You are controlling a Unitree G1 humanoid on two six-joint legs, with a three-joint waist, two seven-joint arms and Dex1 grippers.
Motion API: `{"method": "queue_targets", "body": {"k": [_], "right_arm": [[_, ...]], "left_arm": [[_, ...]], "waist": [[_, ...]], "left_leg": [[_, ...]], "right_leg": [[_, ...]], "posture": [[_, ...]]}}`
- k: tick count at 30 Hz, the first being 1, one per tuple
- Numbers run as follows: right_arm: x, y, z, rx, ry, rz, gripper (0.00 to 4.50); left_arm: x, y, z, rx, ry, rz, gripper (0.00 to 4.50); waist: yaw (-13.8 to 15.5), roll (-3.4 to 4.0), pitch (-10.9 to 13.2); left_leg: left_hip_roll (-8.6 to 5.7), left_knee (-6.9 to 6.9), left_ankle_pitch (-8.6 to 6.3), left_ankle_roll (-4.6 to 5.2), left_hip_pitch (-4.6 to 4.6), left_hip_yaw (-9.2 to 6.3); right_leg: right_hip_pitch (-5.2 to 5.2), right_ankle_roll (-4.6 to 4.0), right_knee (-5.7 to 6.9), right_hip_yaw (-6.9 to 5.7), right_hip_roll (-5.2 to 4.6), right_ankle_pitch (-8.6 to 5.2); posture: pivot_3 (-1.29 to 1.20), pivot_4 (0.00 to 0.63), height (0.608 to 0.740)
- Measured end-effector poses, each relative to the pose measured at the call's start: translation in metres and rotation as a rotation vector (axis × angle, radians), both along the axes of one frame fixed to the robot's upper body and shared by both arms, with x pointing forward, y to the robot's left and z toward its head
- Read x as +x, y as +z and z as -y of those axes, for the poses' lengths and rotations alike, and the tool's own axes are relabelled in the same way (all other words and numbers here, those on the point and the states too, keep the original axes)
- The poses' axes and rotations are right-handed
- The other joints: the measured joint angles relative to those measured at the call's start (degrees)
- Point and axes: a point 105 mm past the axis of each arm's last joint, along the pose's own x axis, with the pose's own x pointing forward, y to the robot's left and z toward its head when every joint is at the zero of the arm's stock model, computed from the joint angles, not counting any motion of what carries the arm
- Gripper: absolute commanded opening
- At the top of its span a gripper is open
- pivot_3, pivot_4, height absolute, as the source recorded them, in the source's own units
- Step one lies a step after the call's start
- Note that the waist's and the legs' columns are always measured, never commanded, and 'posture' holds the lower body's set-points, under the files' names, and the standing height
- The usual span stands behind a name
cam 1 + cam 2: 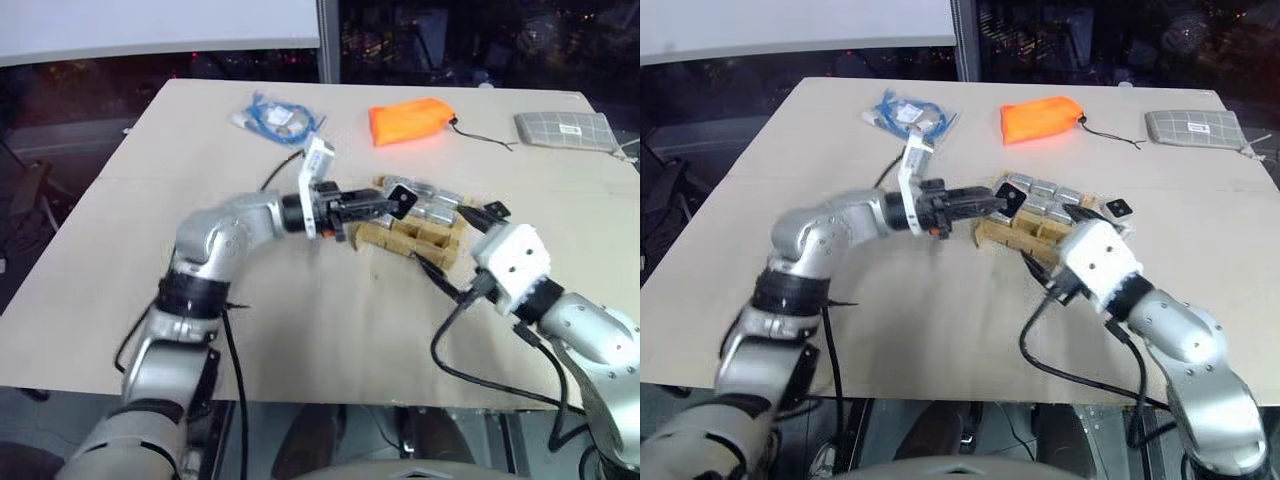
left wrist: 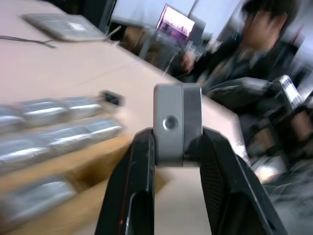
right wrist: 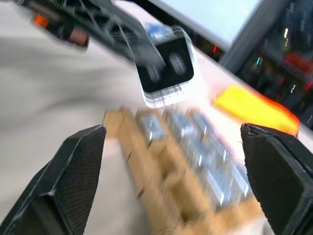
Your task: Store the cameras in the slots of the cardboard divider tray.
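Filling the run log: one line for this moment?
left gripper: shut on camera, above cardboard divider tray | right gripper: open, empty | tray: part filled

counter [image 1: 150,250]: pale beige, plain, with a faint seam line
cardboard divider tray [image 1: 400,238]: tan-brown
cameras [image 1: 1040,200]: silver-grey metallic rows in the tray slots
held camera [image 2: 177,125]: silver-grey; in the right wrist view its face is black, rimmed in white
loose camera [image 1: 1120,208]: white rim, black square centre
left gripper [image 1: 385,205]: black fingers, white wrist bracket
right gripper [image 3: 171,161]: black fingers, white housing
bag [image 1: 410,120]: bright orange, black cord
pouch [image 1: 563,130]: grey, pale grid pattern, white label
cable bundle [image 1: 275,117]: blue, in clear wrap
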Motion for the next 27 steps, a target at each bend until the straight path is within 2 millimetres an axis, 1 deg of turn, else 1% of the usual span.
{"method": "queue_targets", "body": {"k": [1,3,7,10,11,15,17,20,27], "right_arm": [[-0.003,0.001,0.006,0.017,-0.015,-0.007,4.46],[-0.009,0.005,0.012,0.044,-0.022,-0.008,4.46],[-0.021,0.001,0.018,0.083,-0.006,-0.042,4.46],[-0.025,0.001,0.019,0.102,0.005,-0.045,4.46],[-0.028,0.000,0.020,0.106,0.003,-0.043,4.46],[-0.031,-0.001,0.023,0.107,-0.018,-0.037,4.46],[-0.034,-0.001,0.028,0.118,-0.055,-0.017,4.46],[-0.036,-0.003,0.030,0.111,-0.081,-0.007,4.46],[-0.043,-0.007,0.033,0.101,-0.123,0.002,4.46]], "left_arm": [[0.007,0.000,-0.002,0.034,-0.040,0.056,0.68],[0.015,-0.003,0.002,0.099,-0.111,0.123,0.68],[0.026,-0.015,0.013,0.257,-0.233,0.248,0.68],[0.032,-0.019,0.022,0.320,-0.280,0.296,0.68],[0.035,-0.020,0.025,0.365,-0.294,0.333,0.68],[0.040,-0.024,0.026,0.428,-0.300,0.364,0.68],[0.042,-0.033,0.029,0.484,-0.311,0.374,0.68],[0.044,-0.038,0.028,0.530,-0.315,0.396,0.68],[0.049,-0.038,0.033,0.623,-0.313,0.507,0.68]], "waist": [[0.0,0.00,0.0],[0.2,-0.01,0.0],[0.1,-0.06,0.0],[-0.3,-0.13,0.1],[-0.6,-0.13,0.1],[-1.1,-0.15,0.1],[-1.4,-0.21,0.1],[-1.5,-0.24,0.1],[-1.5,-0.31,0.2]], "left_leg": [[-0.01,0.00,-0.03,0.05,0.00,0.04],[-0.03,0.02,-0.13,0.23,-0.06,-0.03],[-0.05,0.03,-0.15,0.27,-0.11,-0.09],[-0.04,0.04,-0.18,0.33,-0.11,-0.05],[-0.03,0.05,-0.20,0.35,-0.11,-0.05],[-0.04,0.06,-0.20,0.36,-0.11,-0.05],[-0.04,0.09,-0.20,0.37,-0.11,-0.06],[-0.04,0.11,-0.20,0.37,-0.11,-0.07],[-0.01,0.16,-0.20,0.37,-0.06,-0.05]], "right_leg": [[0.00,0.00,0.00,0.02,-0.03,0.00],[0.00,0.02,-0.01,-0.05,-0.03,0.00],[0.01,0.03,-0.03,-0.14,-0.03,0.00],[0.00,0.05,-0.02,-0.11,-0.03,-0.01],[0.00,0.06,0.00,-0.12,-0.03,-0.01],[0.00,0.07,0.03,-0.13,-0.03,-0.01],[0.00,0.08,0.07,-0.13,-0.01,-0.02],[0.00,0.08,0.08,-0.14,-0.01,-0.01],[0.05,0.10,0.09,-0.12,0.02,-0.02]], "posture": [[0.00,0.150,0.740],[0.00,0.150,0.740],[0.00,0.150,0.740],[0.00,0.150,0.740],[0.00,0.150,0.740],[0.00,0.150,0.740],[0.00,0.150,0.740],[0.00,0.150,0.740],[0.00,0.150,0.740]]}}
